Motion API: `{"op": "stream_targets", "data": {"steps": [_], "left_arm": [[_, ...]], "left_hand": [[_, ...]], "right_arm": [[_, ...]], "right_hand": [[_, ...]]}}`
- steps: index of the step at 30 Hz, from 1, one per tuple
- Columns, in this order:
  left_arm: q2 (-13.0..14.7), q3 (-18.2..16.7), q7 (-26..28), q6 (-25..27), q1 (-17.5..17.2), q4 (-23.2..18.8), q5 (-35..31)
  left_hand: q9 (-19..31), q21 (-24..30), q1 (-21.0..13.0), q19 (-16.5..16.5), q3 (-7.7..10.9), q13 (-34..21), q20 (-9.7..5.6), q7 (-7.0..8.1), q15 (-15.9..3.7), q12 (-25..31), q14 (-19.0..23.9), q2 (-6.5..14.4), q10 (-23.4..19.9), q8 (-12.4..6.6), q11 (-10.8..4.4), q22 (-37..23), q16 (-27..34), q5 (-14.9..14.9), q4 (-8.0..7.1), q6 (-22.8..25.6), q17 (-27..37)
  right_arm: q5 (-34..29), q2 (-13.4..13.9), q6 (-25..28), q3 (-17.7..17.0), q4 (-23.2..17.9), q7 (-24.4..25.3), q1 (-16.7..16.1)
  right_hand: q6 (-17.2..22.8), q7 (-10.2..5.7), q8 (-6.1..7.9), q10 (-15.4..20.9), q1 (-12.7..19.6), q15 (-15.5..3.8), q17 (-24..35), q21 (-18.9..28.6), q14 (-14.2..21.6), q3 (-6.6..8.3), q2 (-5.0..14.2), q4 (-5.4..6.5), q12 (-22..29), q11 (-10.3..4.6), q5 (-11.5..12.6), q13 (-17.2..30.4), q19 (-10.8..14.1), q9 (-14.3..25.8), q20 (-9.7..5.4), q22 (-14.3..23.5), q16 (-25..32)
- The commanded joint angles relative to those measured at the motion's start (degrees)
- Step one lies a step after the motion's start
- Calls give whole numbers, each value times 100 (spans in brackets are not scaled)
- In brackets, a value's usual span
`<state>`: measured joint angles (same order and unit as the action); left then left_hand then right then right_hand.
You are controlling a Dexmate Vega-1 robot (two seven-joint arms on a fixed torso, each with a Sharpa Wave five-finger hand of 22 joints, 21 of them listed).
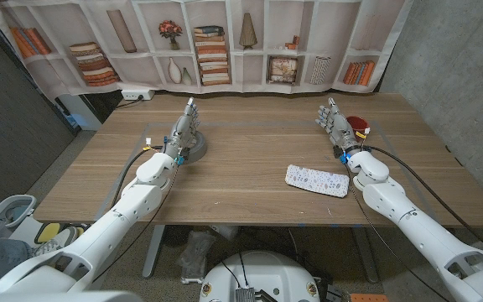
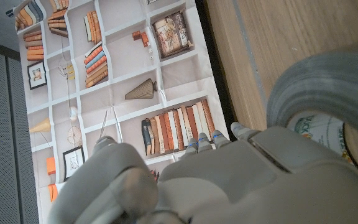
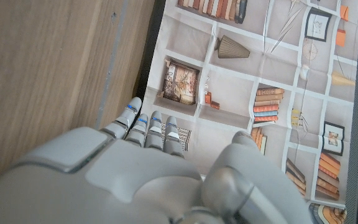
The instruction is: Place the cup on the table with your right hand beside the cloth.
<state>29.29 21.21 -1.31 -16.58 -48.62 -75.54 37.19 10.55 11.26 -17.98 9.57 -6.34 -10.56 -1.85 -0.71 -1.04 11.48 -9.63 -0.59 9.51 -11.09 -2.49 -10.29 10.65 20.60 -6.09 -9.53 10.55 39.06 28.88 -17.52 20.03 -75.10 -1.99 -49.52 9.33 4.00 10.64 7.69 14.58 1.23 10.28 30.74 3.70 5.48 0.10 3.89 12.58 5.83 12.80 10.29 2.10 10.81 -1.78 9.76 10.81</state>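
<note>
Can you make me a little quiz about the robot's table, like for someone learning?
1. True or false: the patterned cloth lies nearer the right hand than the left hand.
2. What colour is the cup by the right hand? A) blue B) red C) green
3. Fill in: the grey round thing sits beside the ____ hand.

Key: 1 true; 2 B, it is red and stands on the wooden table just past the right hand, not in it; 3 left, and the left wrist view shows it right next to that hand.
</note>
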Motion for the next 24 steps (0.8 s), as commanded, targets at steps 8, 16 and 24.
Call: {"op": "stream_targets", "data": {"steps": [8,16,24], "left_arm": [[-32,90,-9,113,88,-5,-48],[15,96,-3,193,98,-64,-59],[53,97,1,228,89,-162,-69]], "left_hand": [[14,32,-81,306,11,-18,-492,2,11,49,-298,36,156,-50,11,-11,36,52,-42,-95,7],[13,41,-105,280,13,-18,-470,3,12,67,-249,66,99,-68,4,-11,51,60,-35,-36,6],[11,51,-131,249,16,-17,-446,-4,10,80,-216,94,52,-85,8,-11,57,67,-27,26,5]], "right_arm": [[259,-78,-86,-124,-158,-30,-171],[322,-72,-159,-162,-242,-104,-230],[394,-50,-292,-217,-367,-241,-281]], "right_hand": [[49,-40,46,90,44,21,25,-11,62,37,10,-7,26,7,22,26,25,10,-65,12,27],[54,-35,50,114,53,29,24,-33,70,40,25,-13,30,14,22,27,34,10,-52,14,29],[73,-39,59,137,75,28,21,-54,88,50,46,-27,32,9,21,28,51,11,-38,15,33]]}}
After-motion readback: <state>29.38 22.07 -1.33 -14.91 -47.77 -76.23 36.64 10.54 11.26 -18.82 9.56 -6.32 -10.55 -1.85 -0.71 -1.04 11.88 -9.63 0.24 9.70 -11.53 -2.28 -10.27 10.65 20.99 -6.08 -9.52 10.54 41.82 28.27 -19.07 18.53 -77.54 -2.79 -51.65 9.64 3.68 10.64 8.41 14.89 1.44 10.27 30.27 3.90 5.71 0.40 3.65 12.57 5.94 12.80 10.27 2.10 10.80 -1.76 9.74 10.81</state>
